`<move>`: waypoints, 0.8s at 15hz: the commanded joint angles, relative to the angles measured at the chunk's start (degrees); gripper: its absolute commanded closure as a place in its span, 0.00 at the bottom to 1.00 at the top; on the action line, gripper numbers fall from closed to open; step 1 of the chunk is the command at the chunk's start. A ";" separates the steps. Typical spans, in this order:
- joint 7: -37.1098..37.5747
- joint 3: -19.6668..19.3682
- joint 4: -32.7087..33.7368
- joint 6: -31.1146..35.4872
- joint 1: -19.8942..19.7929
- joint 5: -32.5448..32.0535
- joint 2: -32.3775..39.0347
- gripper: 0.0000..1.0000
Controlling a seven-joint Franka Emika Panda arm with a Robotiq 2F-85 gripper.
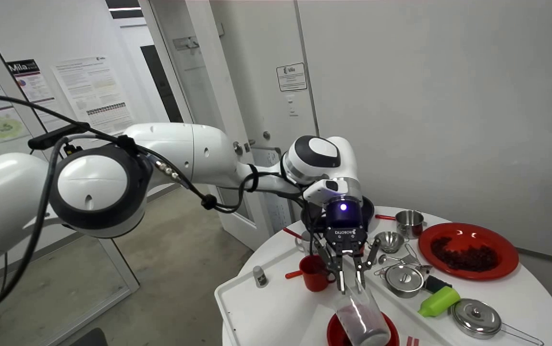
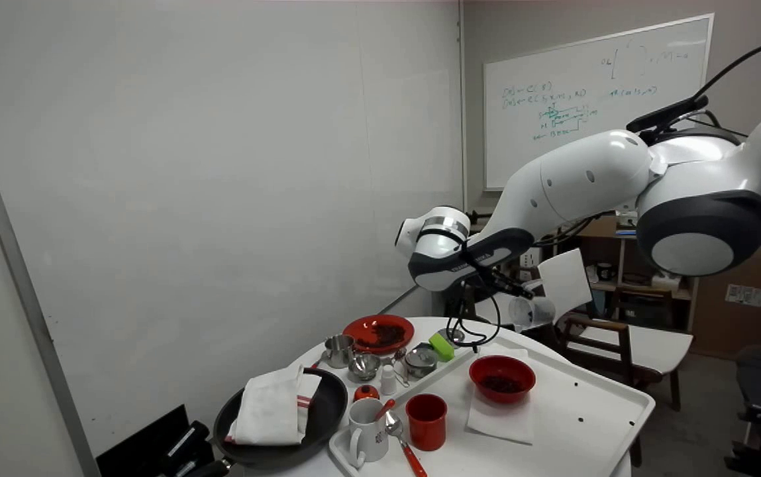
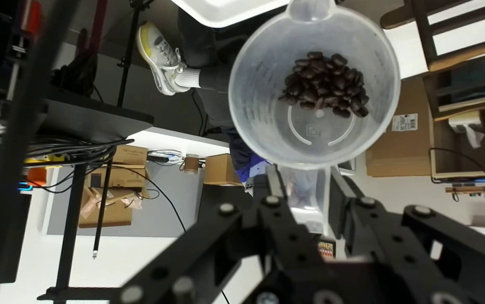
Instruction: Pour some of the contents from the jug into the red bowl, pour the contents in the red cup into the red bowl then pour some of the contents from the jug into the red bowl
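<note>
Close to the lens in the wrist view, the black gripper, clenched on the clear handle of the jug. Dark brown beans on the jug's floor, gathered toward the spout.

In an exterior view, the jug, tilted in mid-air, in front of the red bowl and hiding part of it. Beyond the jug, the red cup, upright on the white tray.

In an exterior view, the red bowl, on a white napkin on the tray, holding dark contents. Well apart from the bowl and higher, the tilted jug. Between the bowl and a white mug, the red cup. Just beside the cup, a red-handled spoon.
</note>
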 commanded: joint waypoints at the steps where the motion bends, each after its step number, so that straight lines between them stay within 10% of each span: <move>1: 0.81 -2.02 4.66 -2.39 0.93 -2.91 3.29 0.89; 12: 4.63 -6.11 8.54 -6.34 4.08 -8.53 7.38 0.89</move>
